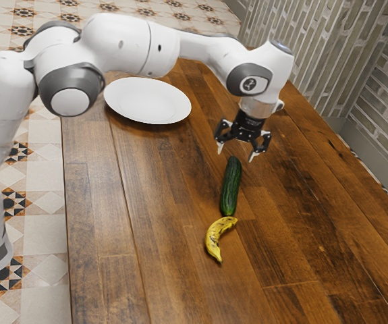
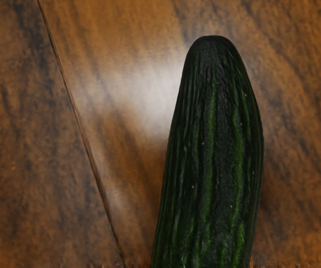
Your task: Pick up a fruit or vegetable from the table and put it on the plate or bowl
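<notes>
A dark green cucumber (image 1: 231,185) lies lengthwise on the wooden table (image 1: 146,223). Its far tip is just below my gripper (image 1: 237,150), which hangs open a little above the wood with nothing between its fingers. In the wrist view the cucumber (image 2: 213,167) shows close under my hand, ribbed and glossy. A spotted yellow banana (image 1: 218,237) lies curved just beyond the cucumber's near end. A white plate (image 1: 147,100) rests on the table's far part, toward the exterior view's left of my gripper.
The table's left edge drops to a patterned tile floor (image 1: 25,196). A grey brick wall (image 1: 355,61) runs along the exterior view's right. Bare wood spreads between the plate and the cucumber.
</notes>
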`<move>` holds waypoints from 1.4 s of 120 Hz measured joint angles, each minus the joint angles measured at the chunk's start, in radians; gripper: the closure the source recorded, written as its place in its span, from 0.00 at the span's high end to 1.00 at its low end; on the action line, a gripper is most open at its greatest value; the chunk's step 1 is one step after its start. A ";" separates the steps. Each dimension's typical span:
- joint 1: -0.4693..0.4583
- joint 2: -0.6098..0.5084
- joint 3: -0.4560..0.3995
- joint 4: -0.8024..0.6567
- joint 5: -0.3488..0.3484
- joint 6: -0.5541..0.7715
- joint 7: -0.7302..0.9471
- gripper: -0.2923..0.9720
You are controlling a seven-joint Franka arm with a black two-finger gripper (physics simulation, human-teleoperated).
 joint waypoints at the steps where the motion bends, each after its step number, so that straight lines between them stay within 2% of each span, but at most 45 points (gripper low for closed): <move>1: -0.002 0.000 0.001 -0.001 0.000 0.001 -0.002 0.77; 30: -0.060 -0.023 0.006 -0.083 -0.005 0.045 -0.049 0.77; 103: -0.084 0.010 0.001 -0.134 -0.021 0.125 -0.085 0.76; 126: -0.082 0.016 0.001 -0.135 -0.033 0.136 -0.089 0.70; 168: -0.081 0.041 0.001 -0.135 -0.060 0.141 -0.088 0.52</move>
